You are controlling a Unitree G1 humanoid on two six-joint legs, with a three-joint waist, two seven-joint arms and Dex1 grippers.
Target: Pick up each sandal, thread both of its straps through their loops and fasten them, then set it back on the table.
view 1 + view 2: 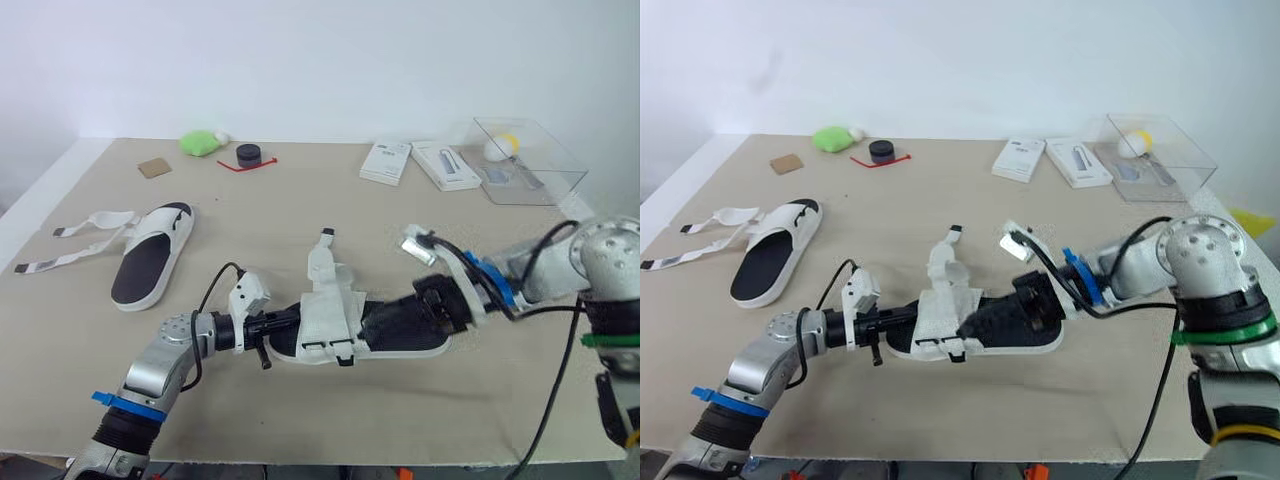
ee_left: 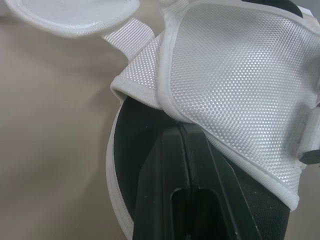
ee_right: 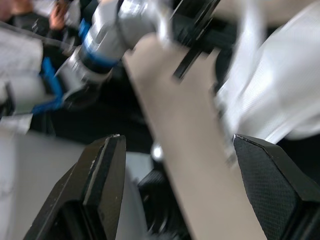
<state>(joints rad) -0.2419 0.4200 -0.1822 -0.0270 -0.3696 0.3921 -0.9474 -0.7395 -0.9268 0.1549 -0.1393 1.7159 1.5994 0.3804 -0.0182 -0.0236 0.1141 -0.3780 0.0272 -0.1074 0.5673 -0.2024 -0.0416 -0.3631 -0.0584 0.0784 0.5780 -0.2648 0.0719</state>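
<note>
The worktop (image 1: 300,200) carried one sandal (image 1: 330,315) near its front edge and another sandal (image 1: 150,255) toward its left edge. The right tool (image 3: 176,142) was spread apart at the near sandal's heel. The left tool (image 2: 184,137) was pinched together under its upper.

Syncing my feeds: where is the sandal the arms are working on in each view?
Left eye: sandal low centre.
Right eye: low centre again.
Left wrist: its white mesh upper over black footbed.
Right wrist: that upper, ahead of the right gripper.
Shared landmark: left gripper at the sandal's end.
</note>
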